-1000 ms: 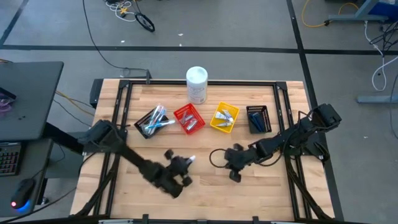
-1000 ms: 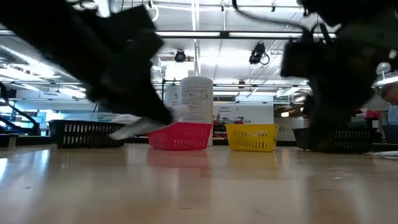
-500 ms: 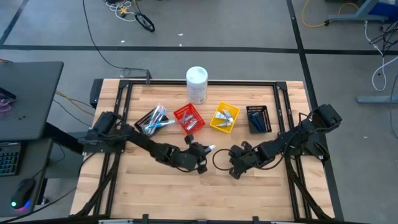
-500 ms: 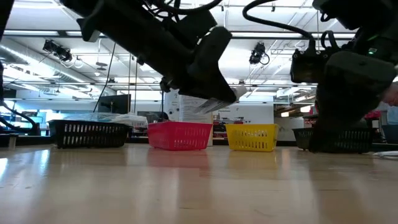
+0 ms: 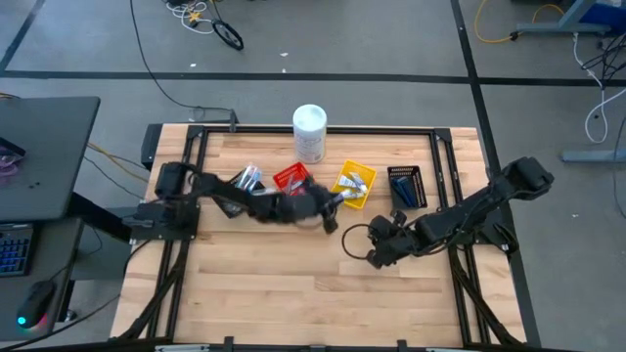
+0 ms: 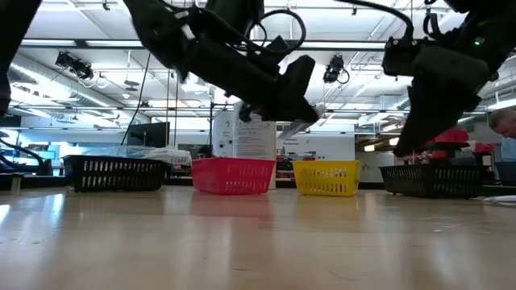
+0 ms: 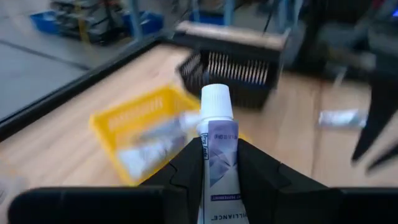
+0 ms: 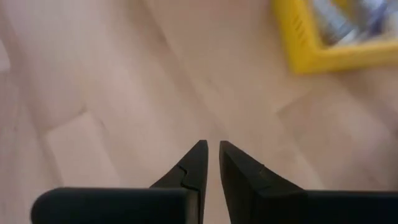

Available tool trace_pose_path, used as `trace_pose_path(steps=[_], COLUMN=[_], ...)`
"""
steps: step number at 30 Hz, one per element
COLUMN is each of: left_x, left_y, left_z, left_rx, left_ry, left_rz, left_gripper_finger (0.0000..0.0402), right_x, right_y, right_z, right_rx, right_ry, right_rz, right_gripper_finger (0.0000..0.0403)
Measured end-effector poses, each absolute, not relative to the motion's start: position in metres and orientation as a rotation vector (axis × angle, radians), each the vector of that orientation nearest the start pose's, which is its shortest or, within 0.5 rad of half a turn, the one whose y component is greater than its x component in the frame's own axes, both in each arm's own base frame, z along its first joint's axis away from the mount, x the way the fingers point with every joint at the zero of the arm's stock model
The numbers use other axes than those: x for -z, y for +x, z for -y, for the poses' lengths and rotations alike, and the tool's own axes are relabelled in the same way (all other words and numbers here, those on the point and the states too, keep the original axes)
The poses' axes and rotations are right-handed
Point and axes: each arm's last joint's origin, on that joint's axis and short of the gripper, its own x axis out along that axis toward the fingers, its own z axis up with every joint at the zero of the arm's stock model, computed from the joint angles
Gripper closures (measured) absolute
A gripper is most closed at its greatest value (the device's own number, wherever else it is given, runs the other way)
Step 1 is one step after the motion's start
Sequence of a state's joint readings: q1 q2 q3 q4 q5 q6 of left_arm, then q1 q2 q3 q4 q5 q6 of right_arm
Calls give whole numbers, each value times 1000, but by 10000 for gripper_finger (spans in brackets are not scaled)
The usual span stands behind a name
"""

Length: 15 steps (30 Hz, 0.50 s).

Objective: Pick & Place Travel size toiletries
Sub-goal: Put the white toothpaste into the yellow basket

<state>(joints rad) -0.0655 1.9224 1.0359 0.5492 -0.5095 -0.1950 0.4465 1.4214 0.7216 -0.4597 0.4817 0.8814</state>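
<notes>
My left gripper (image 5: 331, 203) hangs above the table by the yellow bin's (image 5: 352, 186) near-left corner. It is shut on a small toothpaste tube (image 7: 217, 158) with a white cap (image 7: 216, 102). The yellow bin (image 7: 146, 130) holds silvery tubes. The black bin (image 5: 240, 191) on the left holds toothbrushes, and the black bin (image 5: 406, 186) on the right holds dark razors. My right gripper (image 5: 375, 256) is empty above bare wood near the table's middle. Its fingers (image 8: 202, 158) stand almost together. Another small tube (image 7: 342, 118) lies on the table. My left gripper pinches the toothpaste tube by its body (image 7: 219, 149) between the two fingers (image 7: 189, 165). The tube lies along the fingers, and its capped end sticks out past the fingertips toward the yellow bin. It is lifted clear of the table, roughly level, the fingers coming from the table's left.
A tall white canister (image 5: 309, 132) stands at the far edge behind the bins. The red bin (image 5: 293, 181) is partly under my left arm. A cable (image 5: 347, 242) loops beside my right gripper. The near half of the table (image 5: 293, 293) is bare wood.
My left gripper has carried the tube from the table's near middle up and toward the far right, ending beside the yellow bin. It has stayed shut on the tube. My right gripper has risen a little and drifted slightly right.
</notes>
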Motion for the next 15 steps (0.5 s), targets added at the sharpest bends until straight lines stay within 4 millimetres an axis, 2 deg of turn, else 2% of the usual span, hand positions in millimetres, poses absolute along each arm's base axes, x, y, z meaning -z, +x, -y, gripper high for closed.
trace_pose_path(steps=[4,8,12,15], left_x=[-178,-182,-182,-182], left_y=[406,404,401,400], left_z=[-31,-63,-82,-85], left_rx=[-334,-250,-252,-251], left_ry=[-179,-205,-209,-223], left_rz=[-167,-134,-132,-138], left_gripper_finger=[309,309,309,309], right_x=[-169,-168,-167,-169], right_y=[226,226,232,241], right_z=[-91,-91,-86,-80], right_rx=[507,492,502,466], right_ry=[247,211,183,166], right_rz=[-873,-879,-802,-748], right_gripper_finger=[353,353,353,353])
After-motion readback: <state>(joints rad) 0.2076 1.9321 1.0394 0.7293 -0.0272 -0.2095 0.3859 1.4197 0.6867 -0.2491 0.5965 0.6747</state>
